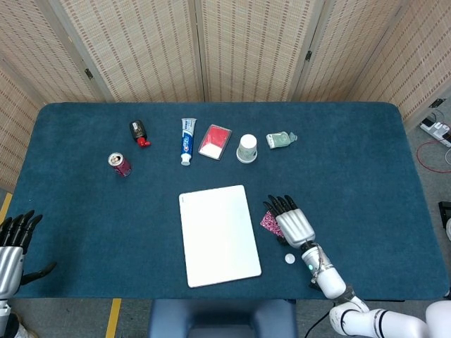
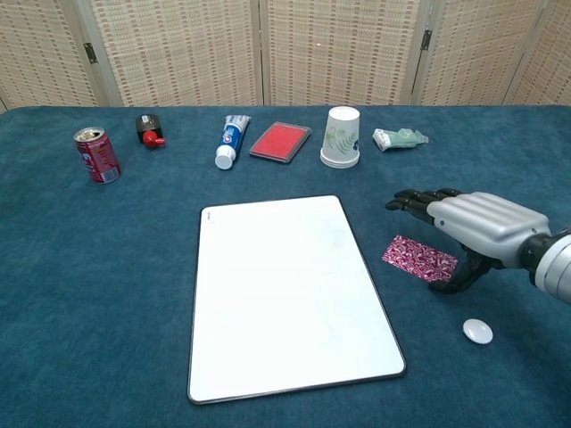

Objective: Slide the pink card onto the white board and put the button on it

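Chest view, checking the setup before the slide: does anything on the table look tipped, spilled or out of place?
Only one oddity: the paper cup stands upside down, rim on the cloth. The toothpaste tube lies flat, the soda can is upright, and nothing looks spilled. The pink card lies beside the white board, not on it.
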Controlling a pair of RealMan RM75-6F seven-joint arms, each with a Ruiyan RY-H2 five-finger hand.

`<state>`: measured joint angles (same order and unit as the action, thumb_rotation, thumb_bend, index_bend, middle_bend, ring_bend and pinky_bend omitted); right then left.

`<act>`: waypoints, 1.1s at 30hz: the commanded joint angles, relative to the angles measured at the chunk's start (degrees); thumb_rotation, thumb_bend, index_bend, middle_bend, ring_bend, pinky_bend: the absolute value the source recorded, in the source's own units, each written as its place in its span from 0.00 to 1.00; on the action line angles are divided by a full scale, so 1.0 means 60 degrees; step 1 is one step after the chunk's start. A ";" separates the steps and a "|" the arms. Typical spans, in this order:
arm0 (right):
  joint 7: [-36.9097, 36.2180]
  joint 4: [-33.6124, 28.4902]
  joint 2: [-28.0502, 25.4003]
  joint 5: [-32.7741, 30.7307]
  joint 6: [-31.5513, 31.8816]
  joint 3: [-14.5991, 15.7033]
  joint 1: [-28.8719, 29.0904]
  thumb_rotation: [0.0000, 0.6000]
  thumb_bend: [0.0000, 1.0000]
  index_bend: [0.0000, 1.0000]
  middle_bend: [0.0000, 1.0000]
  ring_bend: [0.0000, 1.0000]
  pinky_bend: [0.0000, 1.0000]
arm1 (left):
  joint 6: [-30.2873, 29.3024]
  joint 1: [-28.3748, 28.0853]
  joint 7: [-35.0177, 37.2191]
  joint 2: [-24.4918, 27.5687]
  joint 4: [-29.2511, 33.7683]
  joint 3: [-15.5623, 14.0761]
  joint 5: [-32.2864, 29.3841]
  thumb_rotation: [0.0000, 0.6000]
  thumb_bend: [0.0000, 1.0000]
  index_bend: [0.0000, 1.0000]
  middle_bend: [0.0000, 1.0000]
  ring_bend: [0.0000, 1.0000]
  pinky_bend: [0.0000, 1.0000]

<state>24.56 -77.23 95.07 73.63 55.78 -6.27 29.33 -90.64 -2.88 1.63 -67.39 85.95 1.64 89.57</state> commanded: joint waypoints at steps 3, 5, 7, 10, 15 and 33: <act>0.0016 0.0031 0.0054 -0.0037 0.0001 0.0035 0.0069 1.00 0.27 0.00 0.00 0.00 0.00 | -0.0023 0.0019 0.0031 0.0000 -0.0023 0.0008 -0.0012 1.00 0.14 0.11 0.07 0.09 0.00; -0.0005 0.0015 0.0074 -0.0055 0.0009 0.0043 0.0095 1.00 0.27 0.00 0.00 0.00 0.00 | -0.0028 0.0026 0.0044 0.0000 -0.0029 0.0007 -0.0012 1.00 0.14 0.11 0.07 0.09 0.00; 0.0014 0.0035 0.0083 -0.0065 0.0025 0.0053 0.0117 1.00 0.27 0.00 0.00 0.00 0.00 | -0.0030 0.0029 0.0044 -0.0003 -0.0041 0.0010 -0.0014 1.00 0.14 0.11 0.07 0.09 0.00; 0.0042 0.0086 0.0092 -0.0136 0.0033 0.0069 0.0134 1.00 0.27 0.00 0.00 0.00 0.00 | -0.0030 0.0036 0.0062 -0.0005 -0.0059 0.0012 -0.0024 1.00 0.14 0.11 0.07 0.09 0.00; 0.0054 0.0159 0.0044 -0.0248 0.0089 0.0091 0.0121 1.00 0.27 0.00 0.00 0.00 0.00 | -0.0024 0.0036 0.0074 -0.0021 -0.0084 0.0022 -0.0035 1.00 0.14 0.11 0.07 0.09 0.00; 0.0060 0.0550 -0.0434 -0.0766 0.0288 -0.0054 0.0038 1.00 0.27 0.00 0.00 0.00 0.00 | 0.0009 0.0016 -0.0046 -0.0024 -0.0021 0.0030 -0.0019 1.00 0.14 0.11 0.07 0.09 0.00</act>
<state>24.89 -74.03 92.66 69.22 57.46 -6.47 29.60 -90.60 -2.77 1.37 -67.54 85.81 1.81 89.46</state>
